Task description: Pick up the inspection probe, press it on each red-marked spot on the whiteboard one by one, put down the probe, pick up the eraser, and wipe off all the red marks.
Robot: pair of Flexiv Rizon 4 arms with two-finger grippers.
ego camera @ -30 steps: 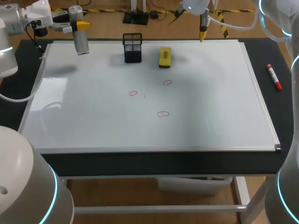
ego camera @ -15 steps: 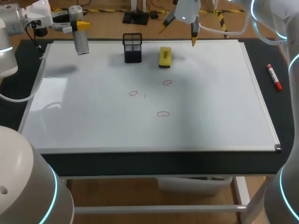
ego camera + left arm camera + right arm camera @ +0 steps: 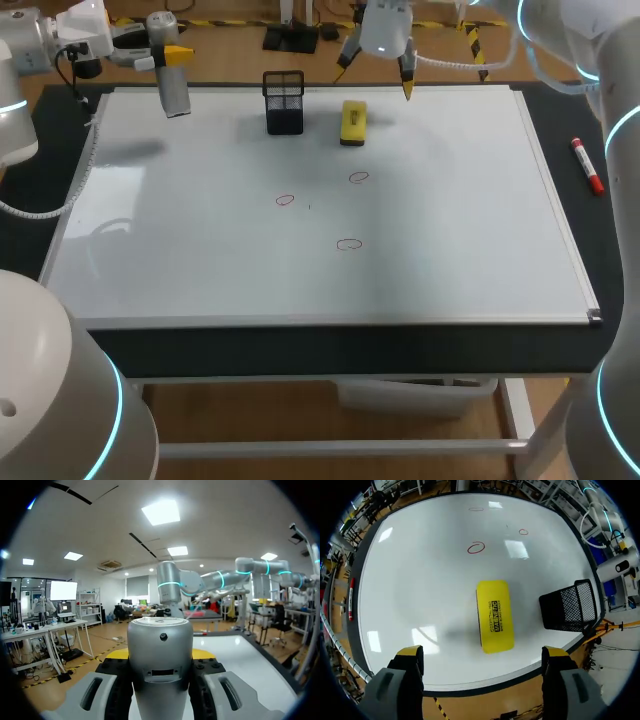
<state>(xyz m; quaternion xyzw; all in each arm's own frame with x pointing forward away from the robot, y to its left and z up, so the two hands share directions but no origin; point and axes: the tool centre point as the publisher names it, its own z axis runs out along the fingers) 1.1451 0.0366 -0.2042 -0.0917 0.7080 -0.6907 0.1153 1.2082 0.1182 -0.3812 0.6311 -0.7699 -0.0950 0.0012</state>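
Note:
The inspection probe (image 3: 173, 86), a silver cylinder, hangs over the whiteboard's (image 3: 180, 250) far left corner with my left gripper (image 3: 160, 57) shut on it. In the left wrist view the probe (image 3: 160, 645) fills the gap between the fingers. The yellow eraser (image 3: 353, 122) lies flat near the board's far edge. My right gripper (image 3: 376, 72) hovers open above it and a little beyond, and the eraser (image 3: 495, 615) sits ahead of and between its spread fingers (image 3: 410, 655). Three red rings (image 3: 286, 200) (image 3: 358, 177) (image 3: 348, 244) mark the board's middle.
A black mesh holder (image 3: 284, 102) stands just left of the eraser, and shows beside it in the right wrist view (image 3: 570, 607). A red marker (image 3: 587, 166) lies on the dark table right of the board.
My right arm has swung left along the far edge, from beyond the board's middle right to above the eraser. The left arm and the probe have stayed still.

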